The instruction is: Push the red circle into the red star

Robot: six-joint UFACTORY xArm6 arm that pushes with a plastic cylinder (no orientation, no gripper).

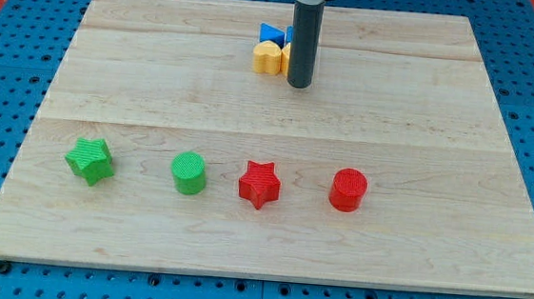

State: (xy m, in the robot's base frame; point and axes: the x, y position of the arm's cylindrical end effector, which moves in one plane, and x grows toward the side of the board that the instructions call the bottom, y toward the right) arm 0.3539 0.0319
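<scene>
The red circle [348, 189] stands upright on the wooden board [442, 106], a short cylinder with its round face up; being round, it shows no long axis and no heading that can be read. It sits toward the board's bottom edge, right of centre, well in from the bottom-right corner. The red star [260, 183] lies near it on the view's left, apart from it with bare wood between them; one star point faces the bottom edge. Further left in the same row are a green circle [189, 173] and a green star [89, 160], the latter nearest the bottom-left corner. All four blocks have finely ribbed top faces and matte sides. The board is pale planked wood with visible grain and seams running left to right, resting on a blue perforated surface [7, 53]. The tool is a plain dark rod with nothing to spread or pinch; the tip [298, 83] rests near the top edge at mid-width, well apart from the red circle. It is just beside a yellow block [268, 58], heart-like in shape, with a blue block [272, 34] behind it; the rod partly hides this cluster.
</scene>
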